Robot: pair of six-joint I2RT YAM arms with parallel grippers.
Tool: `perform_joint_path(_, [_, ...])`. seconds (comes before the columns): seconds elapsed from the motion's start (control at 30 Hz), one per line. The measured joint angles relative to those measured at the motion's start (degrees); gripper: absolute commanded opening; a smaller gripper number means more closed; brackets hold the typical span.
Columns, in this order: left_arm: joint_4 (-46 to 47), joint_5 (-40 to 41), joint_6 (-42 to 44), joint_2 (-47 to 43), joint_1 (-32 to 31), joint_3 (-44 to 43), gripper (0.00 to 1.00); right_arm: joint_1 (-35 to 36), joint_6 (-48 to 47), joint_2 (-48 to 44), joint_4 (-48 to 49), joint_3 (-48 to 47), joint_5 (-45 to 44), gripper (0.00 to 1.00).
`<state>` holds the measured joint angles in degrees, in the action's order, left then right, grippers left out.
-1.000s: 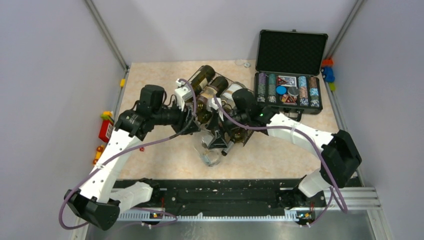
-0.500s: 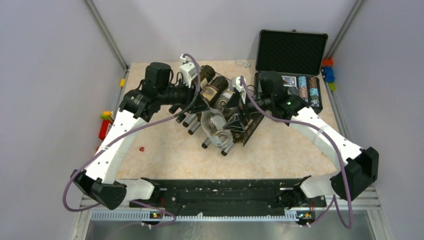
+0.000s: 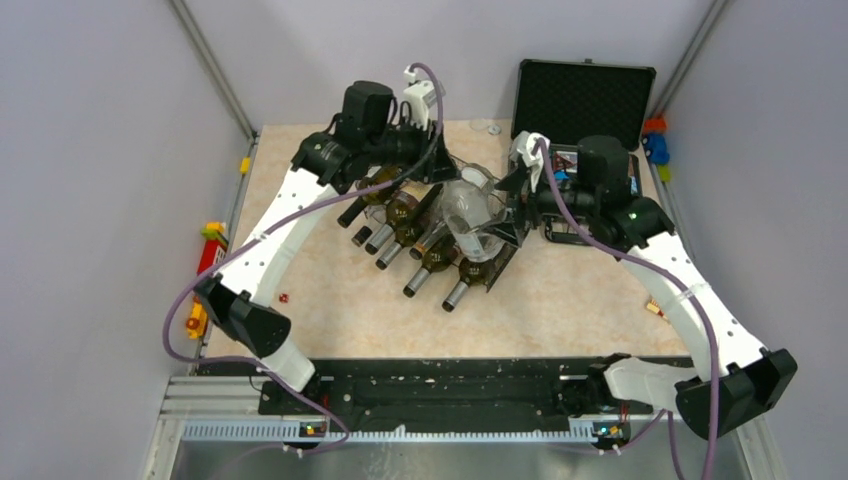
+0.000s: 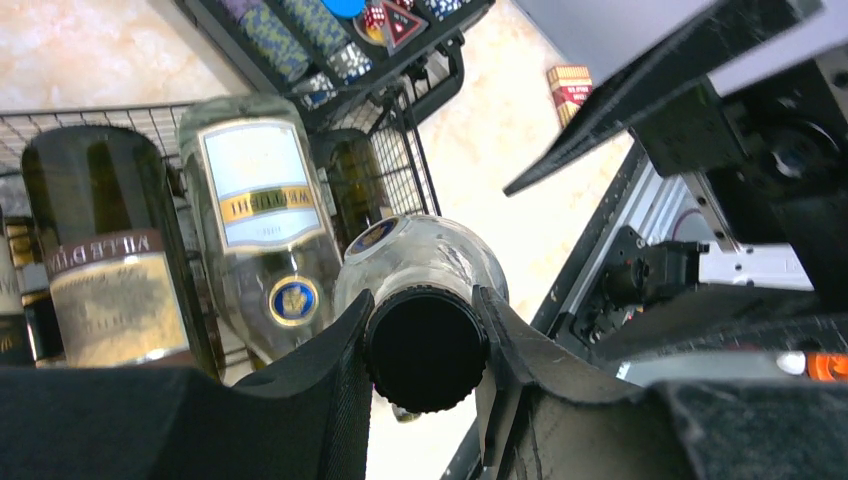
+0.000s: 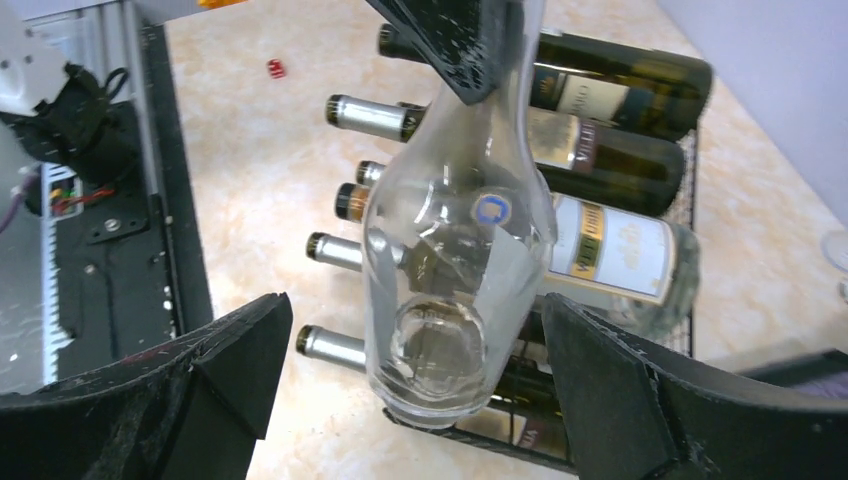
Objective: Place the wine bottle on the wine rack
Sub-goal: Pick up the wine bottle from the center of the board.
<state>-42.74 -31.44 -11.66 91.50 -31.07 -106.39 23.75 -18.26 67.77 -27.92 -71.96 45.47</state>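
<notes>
Presently, the clear wine bottle (image 3: pixel 470 215) is being held tilted over the wine rack (image 4: pixel 403 175), with its capped neck being pinched by the left gripper (image 4: pixel 422 340) alone. Its base is being flanked by the right gripper (image 5: pixel 415 305), whose jaws are standing wide and clear of the glass. Smooth glass is being carried by a narrow hold at one end, so a slip or swing is being risked. The racked bottles (image 3: pixel 405 215) are lying just beneath. A knock against them, or a landing astride two cradles, is likely being invited by any hurried lowering.
</notes>
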Motion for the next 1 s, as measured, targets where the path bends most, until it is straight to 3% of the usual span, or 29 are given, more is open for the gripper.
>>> perform_joint_path(0.37, [4.6,3.6,-6.3,12.2,-1.7,-10.8,0.00,0.3,3.4,-1.2,0.5,2.6,-17.5,0.99])
perform_joint_path(0.67, [6.8,3.4,-10.4,13.1,-2.1,-11.0,0.00,4.8,1.7,0.5,4.7,9.0,-34.3,0.99])
perform_joint_path(1.0, [14.8,3.2,-11.1,10.5,-1.9,-3.8,0.00,6.0,-0.4,2.8,10.4,11.6,-41.0,0.95])
